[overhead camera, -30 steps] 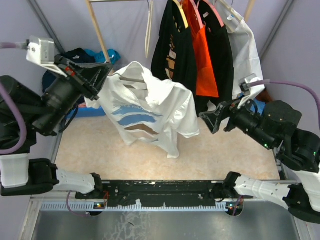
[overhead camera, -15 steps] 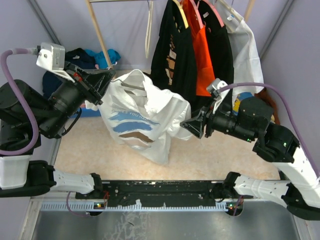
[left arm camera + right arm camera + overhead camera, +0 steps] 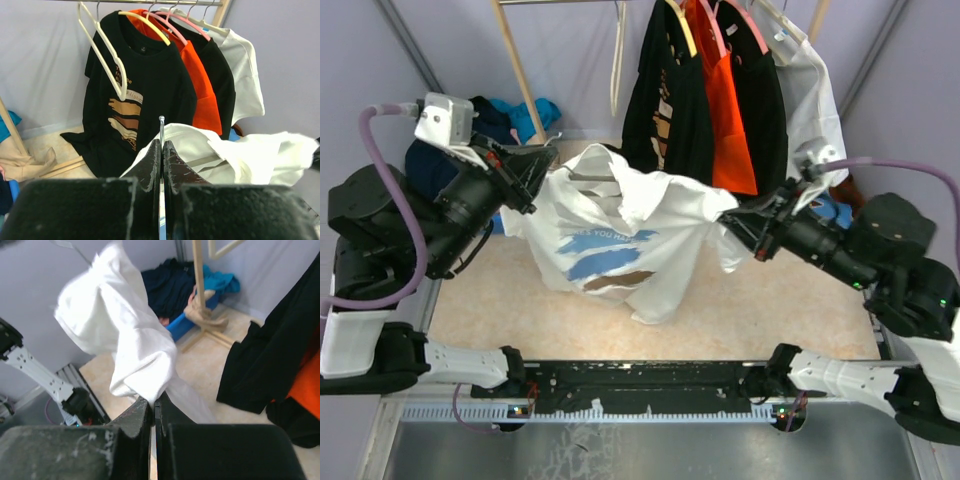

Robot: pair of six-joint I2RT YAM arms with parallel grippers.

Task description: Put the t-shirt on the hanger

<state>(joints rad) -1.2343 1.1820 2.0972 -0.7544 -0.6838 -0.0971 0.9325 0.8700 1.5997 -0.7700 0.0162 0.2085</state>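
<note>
Left claw (image 3: 161, 148) was clamped shut on the hanger (image 3: 161, 131) by its wire hook, holding it up as an anchor. T-shirt (image 3: 620, 235) hung draped over it in mid-air between the arms, above the surface (image 3: 500, 290). Right claw (image 3: 152, 409) was pinched shut on sleeve-side fabric, stretched sideways, probably to seat that shoulder.

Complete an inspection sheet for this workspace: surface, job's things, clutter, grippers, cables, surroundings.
Surface: beige tabletop beneath the shirt.
Job's things: t-shirt held aloft, stretched between both grippers; hanger inside its collar.
Clutter: heap of dark and blue clothes, far left.
Grippers: left gripper shut on hanger's hook; right gripper shut on t-shirt's edge.
Cables: purple cable on left arm and right arm.
Surroundings: wooden rack with black, orange and white garments; lilac walls.
</note>
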